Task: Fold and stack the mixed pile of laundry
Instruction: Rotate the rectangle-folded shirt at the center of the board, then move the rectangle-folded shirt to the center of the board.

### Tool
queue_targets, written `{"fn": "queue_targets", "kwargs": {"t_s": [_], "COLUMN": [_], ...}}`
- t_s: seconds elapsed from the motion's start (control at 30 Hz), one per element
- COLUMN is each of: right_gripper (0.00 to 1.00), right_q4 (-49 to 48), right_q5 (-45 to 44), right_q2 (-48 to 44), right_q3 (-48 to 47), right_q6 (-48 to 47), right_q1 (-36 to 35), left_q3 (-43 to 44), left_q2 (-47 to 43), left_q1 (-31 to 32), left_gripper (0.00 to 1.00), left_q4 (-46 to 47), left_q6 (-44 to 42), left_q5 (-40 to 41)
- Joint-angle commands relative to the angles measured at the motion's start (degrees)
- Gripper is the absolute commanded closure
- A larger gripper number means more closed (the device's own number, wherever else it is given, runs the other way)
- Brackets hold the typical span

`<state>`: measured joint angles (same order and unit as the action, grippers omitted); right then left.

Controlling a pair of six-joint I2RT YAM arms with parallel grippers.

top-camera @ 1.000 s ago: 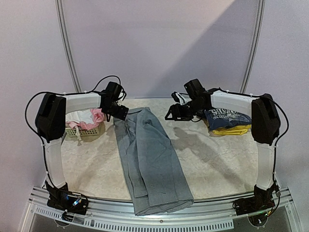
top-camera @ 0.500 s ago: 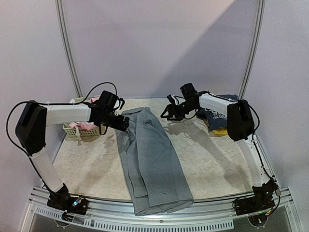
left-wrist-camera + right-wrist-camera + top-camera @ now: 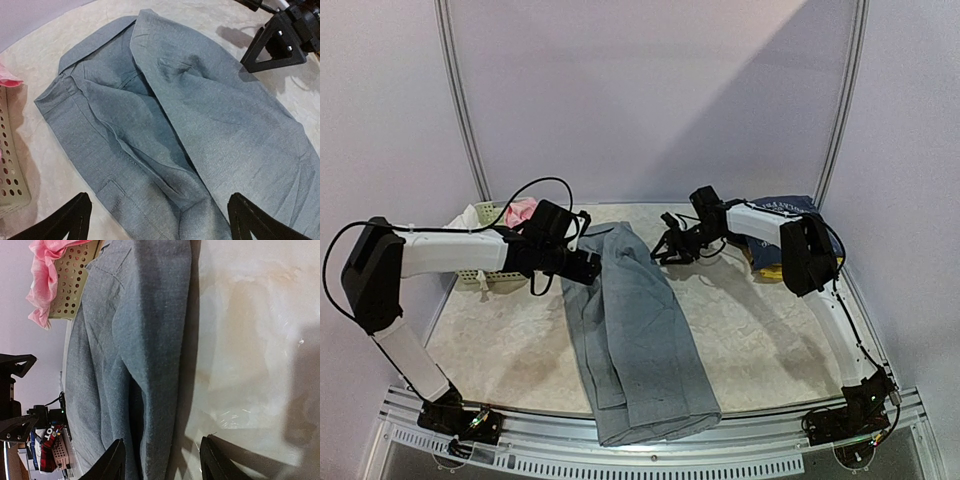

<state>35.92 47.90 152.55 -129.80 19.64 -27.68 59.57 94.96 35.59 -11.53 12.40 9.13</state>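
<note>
Lengthwise down the middle of the table (image 3: 770, 340) lies the grey shirt (image 3: 635, 340), collar at the far end and hem at the near edge, where it hangs slightly over. It is folded along its length, one side on the other, with loose creases near the collar.

The left gripper (image 3: 582, 268) hangs over the left side of the collar. In its wrist view the fingers (image 3: 75, 220) stand wide apart with only cloth below them, and they hold nothing.

The right gripper (image 3: 665, 250) sits low at the right edge of the shirt, near the collar. Its jaws are about half open, with the shirt edge and bare table between them, and it grips nothing. It may be touching the cloth.

At the far left a pale plastic basket (image 3: 480, 272) holds a pink piece (image 3: 522, 209) and a white piece (image 3: 480, 212), partly hidden by the left arm. At the far right a navy printed tee (image 3: 785, 208) lies on something yellow (image 3: 770, 270), well apart from the shirt.
</note>
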Motion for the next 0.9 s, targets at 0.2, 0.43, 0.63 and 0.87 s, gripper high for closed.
{"fn": "queue_targets", "kwargs": {"t_s": [0.2, 0.43, 0.63, 0.87], "right_gripper": [0.64, 0.93, 1.0, 1.0], "right_q4": [0.91, 0.56, -3.72, -12.04], "right_q5": [1.36, -0.62, -1.94, -4.88], "right_q2": [1.96, 1.59, -2.0, -7.94], "right_q3": [-1.07, -0.99, 4.29, 13.97], "right_q6": [0.29, 2.15, 4.21, 9.46], "right_q1": [-1.67, -1.64, -0.55, 2.87], "left_q3": [-2.47, -3.2, -3.72, -4.39], "left_q2": [0.23, -0.36, -1.23, -1.63], "left_q1": [1.66, 2.35, 3.13, 3.67], "left_gripper": [0.06, 0.08, 0.1, 0.11], "left_q4": [1.4, 0.56, -0.56, -1.0], "left_q6": [1.57, 1.74, 1.92, 2.01], "left_q5": [0.59, 0.83, 1.16, 1.14]}}
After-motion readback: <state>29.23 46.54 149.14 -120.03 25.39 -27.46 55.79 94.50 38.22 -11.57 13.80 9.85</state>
